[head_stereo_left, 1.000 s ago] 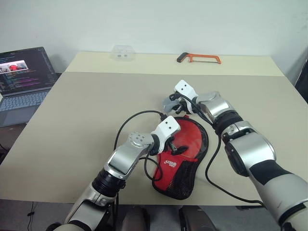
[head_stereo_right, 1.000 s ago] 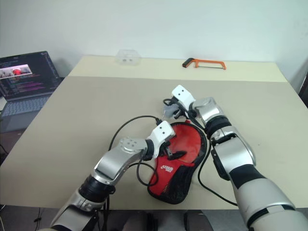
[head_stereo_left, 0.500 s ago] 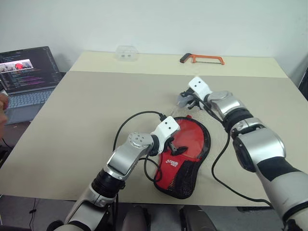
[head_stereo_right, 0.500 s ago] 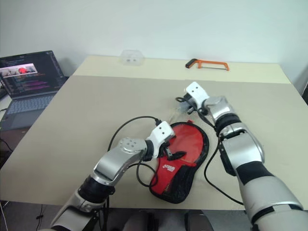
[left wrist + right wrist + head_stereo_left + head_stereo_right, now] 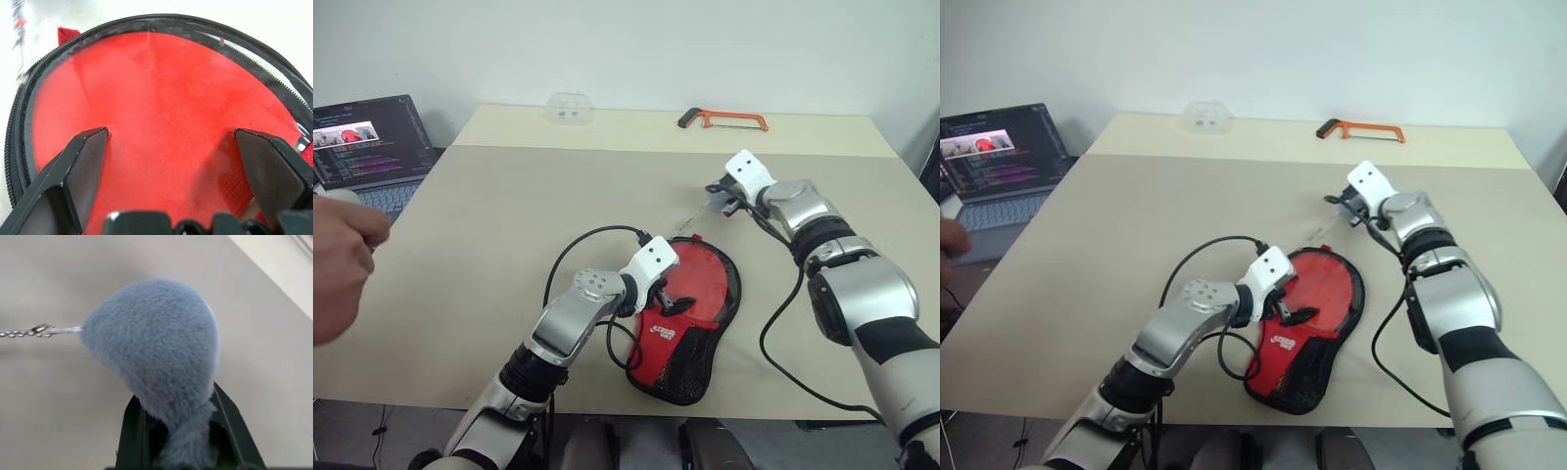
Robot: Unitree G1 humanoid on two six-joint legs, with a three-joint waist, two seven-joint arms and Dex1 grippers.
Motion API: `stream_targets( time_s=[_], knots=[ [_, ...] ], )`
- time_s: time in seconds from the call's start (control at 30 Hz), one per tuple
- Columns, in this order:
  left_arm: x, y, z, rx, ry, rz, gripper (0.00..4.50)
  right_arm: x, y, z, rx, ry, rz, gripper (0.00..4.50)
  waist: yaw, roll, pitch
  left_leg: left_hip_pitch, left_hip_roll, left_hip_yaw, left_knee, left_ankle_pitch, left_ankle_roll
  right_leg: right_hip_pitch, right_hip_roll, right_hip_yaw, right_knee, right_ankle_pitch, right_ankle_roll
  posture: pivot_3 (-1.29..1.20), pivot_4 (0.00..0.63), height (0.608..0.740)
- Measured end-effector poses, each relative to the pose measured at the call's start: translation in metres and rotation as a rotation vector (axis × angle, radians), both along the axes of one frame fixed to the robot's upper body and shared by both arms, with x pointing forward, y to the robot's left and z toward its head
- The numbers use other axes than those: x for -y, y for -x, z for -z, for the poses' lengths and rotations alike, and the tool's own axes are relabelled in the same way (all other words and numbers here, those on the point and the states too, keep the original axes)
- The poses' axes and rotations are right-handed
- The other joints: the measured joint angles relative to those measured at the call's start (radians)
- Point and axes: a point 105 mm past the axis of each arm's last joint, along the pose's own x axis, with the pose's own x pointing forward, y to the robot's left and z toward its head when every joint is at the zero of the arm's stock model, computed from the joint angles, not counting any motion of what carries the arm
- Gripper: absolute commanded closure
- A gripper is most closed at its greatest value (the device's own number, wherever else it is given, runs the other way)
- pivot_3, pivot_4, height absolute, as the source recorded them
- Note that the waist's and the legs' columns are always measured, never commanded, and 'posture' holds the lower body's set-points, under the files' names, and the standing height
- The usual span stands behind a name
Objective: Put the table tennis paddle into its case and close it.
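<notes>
The case [image 5: 690, 308] lay flat near the front edge of the desk [image 5: 509, 215], red side up, its round end pointing away and its narrow black mesh end nearest the robot. Through the clear panel the left wrist view showed a wide red round surface ringed by black zip trim (most likely the table tennis paddle [image 5: 161, 112] already inside, though no handle could be made out).

The left gripper [image 5: 668, 294] hung over the case's left half, jaws spread wide, both fingers over the red round, with nothing between them. Whether the tips actually touched the panel could not be told.

Off to the right and farther back, the right gripper [image 5: 722, 204] was up above the desk, well apart from the case. Its jaws were nearly closed, pinching a fluffy grey-blue pom-pom [image 5: 156, 347]. A thin metal chain on a short white string ran out from the fluff, and in the head views a pale line [image 5: 693, 219] stretched from that gripper down toward the case's far rim, where a small red tab [image 5: 695, 237] stuck out.

At the far edge of the desk sat an orange-framed hacksaw [image 5: 722, 119] and, left of it, a small clear plastic box [image 5: 569, 107]. A laptop [image 5: 367, 147] stood open beyond the desk's left side, and a person's hand [image 5: 337, 269] came in at the left edge.
</notes>
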Motion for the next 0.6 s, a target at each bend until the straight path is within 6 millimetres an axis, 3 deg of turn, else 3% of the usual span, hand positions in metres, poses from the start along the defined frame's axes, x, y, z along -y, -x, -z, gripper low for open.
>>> stream_targets(
  time_s=[0.33, 0.6],
  knots=[
    [0.003, -0.002, 0.000, 0.000, 0.001, 0.019, 0.00, 0.074, 0.024, 0.007, -0.139, 0.159, 0.019, 4.30, 0.014, 0.000, 0.000, 0.000, -0.001, 0.000, 0.000, 0.000, 0.000, 0.002, 0.000, -0.001, -0.003, 0.000, 0.000, 0.00, 0.150, 0.740],
    [0.009, -0.002, 0.001, -0.001, -0.004, 0.059, 0.00, 0.116, 0.062, 0.008, -0.284, 0.439, -0.183, 4.30, 0.037, 0.002, 0.000, 0.000, -0.001, -0.005, -0.001, 0.000, 0.000, 0.009, -0.001, -0.004, -0.014, 0.000, 0.001, 0.00, 0.150, 0.740]
  ],
)
